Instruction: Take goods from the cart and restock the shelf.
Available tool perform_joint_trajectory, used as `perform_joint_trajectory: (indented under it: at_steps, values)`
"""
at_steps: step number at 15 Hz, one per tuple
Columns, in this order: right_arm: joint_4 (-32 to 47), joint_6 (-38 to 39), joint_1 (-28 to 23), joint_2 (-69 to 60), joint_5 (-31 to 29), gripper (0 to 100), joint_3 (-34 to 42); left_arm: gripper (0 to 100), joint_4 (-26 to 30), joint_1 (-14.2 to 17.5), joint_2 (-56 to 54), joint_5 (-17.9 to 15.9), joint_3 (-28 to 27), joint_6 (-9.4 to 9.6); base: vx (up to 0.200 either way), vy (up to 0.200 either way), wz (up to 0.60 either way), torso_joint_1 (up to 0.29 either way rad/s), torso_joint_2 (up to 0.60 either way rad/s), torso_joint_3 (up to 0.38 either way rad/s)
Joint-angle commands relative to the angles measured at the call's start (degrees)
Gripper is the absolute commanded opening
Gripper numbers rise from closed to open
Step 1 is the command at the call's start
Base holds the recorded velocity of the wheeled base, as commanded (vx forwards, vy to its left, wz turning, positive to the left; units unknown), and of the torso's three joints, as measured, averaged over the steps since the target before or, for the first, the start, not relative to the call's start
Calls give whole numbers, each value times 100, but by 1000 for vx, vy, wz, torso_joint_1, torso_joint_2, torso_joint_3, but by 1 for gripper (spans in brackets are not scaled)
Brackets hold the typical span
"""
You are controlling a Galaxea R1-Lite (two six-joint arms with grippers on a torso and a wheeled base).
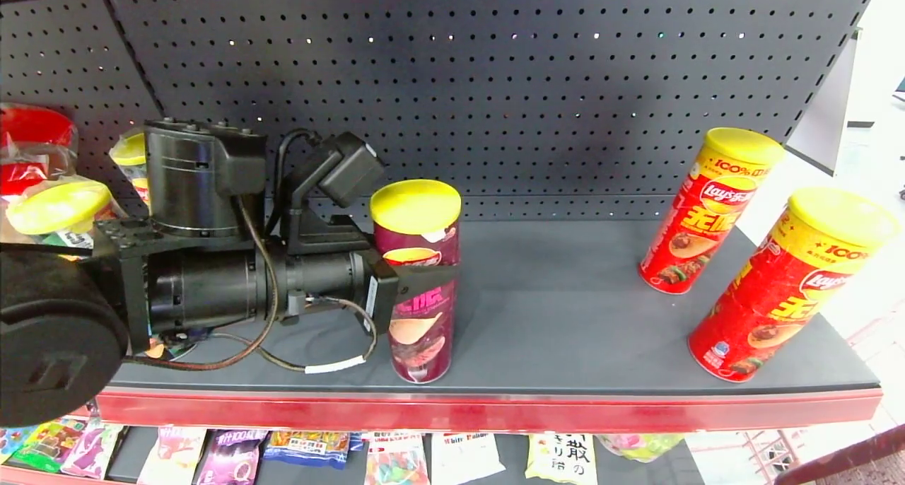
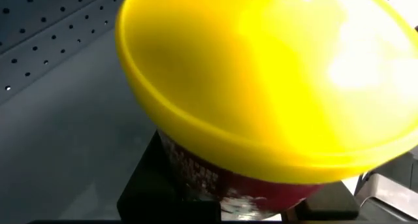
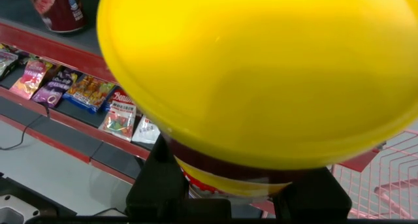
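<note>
A maroon chip can (image 1: 418,280) with a yellow lid (image 2: 274,74) stands upright near the front edge of the grey shelf (image 1: 565,315). My left gripper (image 1: 424,280) comes in from the left and is shut on the can's middle, with dark fingers (image 2: 147,188) on either side. Two red chip cans (image 1: 707,209) (image 1: 788,287) stand at the shelf's right end. My right gripper (image 3: 235,198) is shut on another maroon, yellow-lidded can (image 3: 261,74), held out in front of the shelves and lower than the grey shelf.
Yellow-lidded cans (image 1: 60,206) and red-lidded packs (image 1: 32,142) crowd the shelf's left end behind my left arm. A pegboard (image 1: 495,82) backs the shelf. Snack bags (image 1: 396,460) fill the tier below. Red cart wire (image 3: 392,185) shows beside the right-hand can.
</note>
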Motion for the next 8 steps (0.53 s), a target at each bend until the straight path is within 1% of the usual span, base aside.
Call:
perform_joint_trajectory:
  at_steps: [1,3,6,8]
  values:
    - [-1,-1,2,1,-1,0,-8,0,-1,-50,-59,40,72,1,0,0,0,0,0,0]
    - [-1,-1,2,-8,-1,0,-8,0,-1,-86,-33,137,64,-43,0,0,0,0,0,0]
    - [-1,-1,2,1,-1,0,-17,0,-10,-173,-24,181,46,-271,0,0,0,0,0,0]
    - [8,-1,2,1,-1,0,-43,0,-10,-270,-24,225,55,-298,0,0,0,0,0,0]
